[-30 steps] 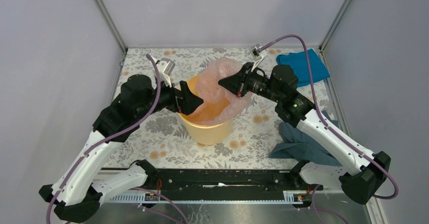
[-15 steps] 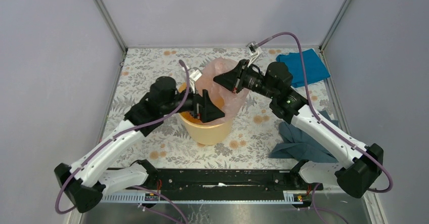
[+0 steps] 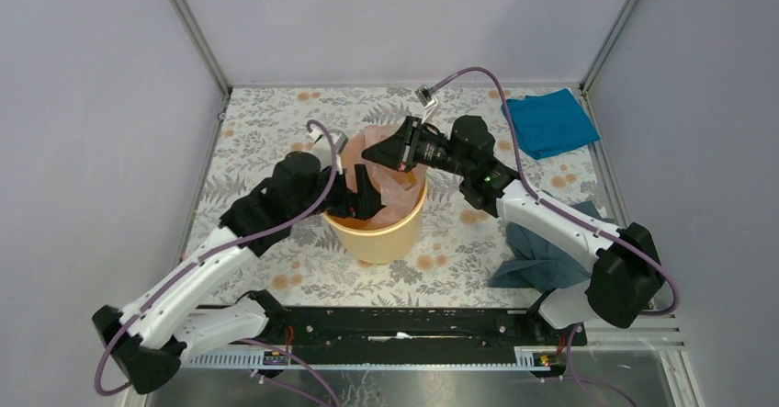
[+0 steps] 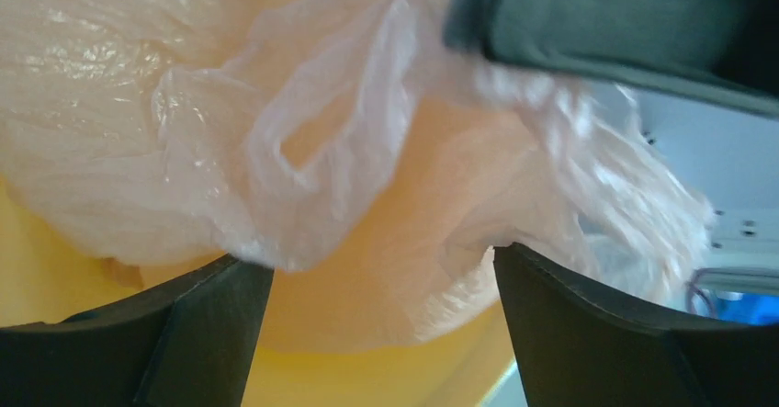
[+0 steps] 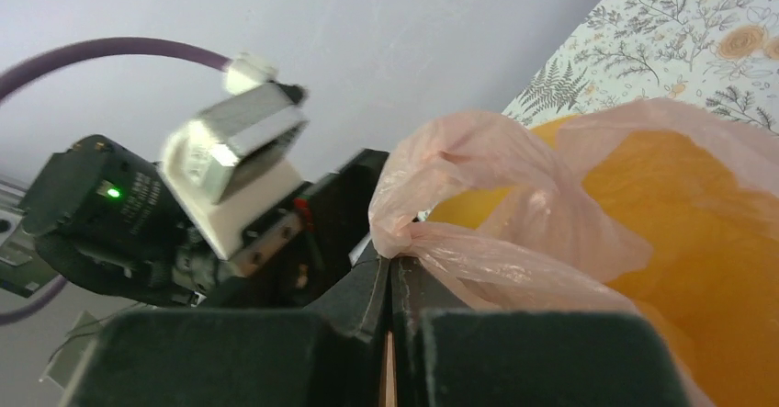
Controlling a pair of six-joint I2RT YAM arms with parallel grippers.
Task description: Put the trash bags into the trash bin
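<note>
The pale-pink trash bag [image 3: 402,186] sits bunched in the mouth of the yellow-orange trash bin [image 3: 381,237] at the table's middle. My right gripper [image 3: 372,152] is over the bin's far rim, shut on a pinch of the bag's edge [image 5: 432,237]. My left gripper [image 3: 366,203] reaches into the bin from the left with its jaws open, and the crinkled bag [image 4: 276,131] hangs just in front of and between its fingers [image 4: 588,333]. The bin's yellow wall [image 4: 367,370] shows behind the bag.
A bright blue cloth [image 3: 549,120] lies at the back right. A grey-blue cloth [image 3: 551,255] lies at the right, beside the right arm. The floral table [image 3: 268,280] has metal frame posts at its back corners.
Both grippers moved toward each other over the bin. The right gripper carried the bag's edge left and lower. The left gripper pushed into the bin, and the bag now sits lower inside.
</note>
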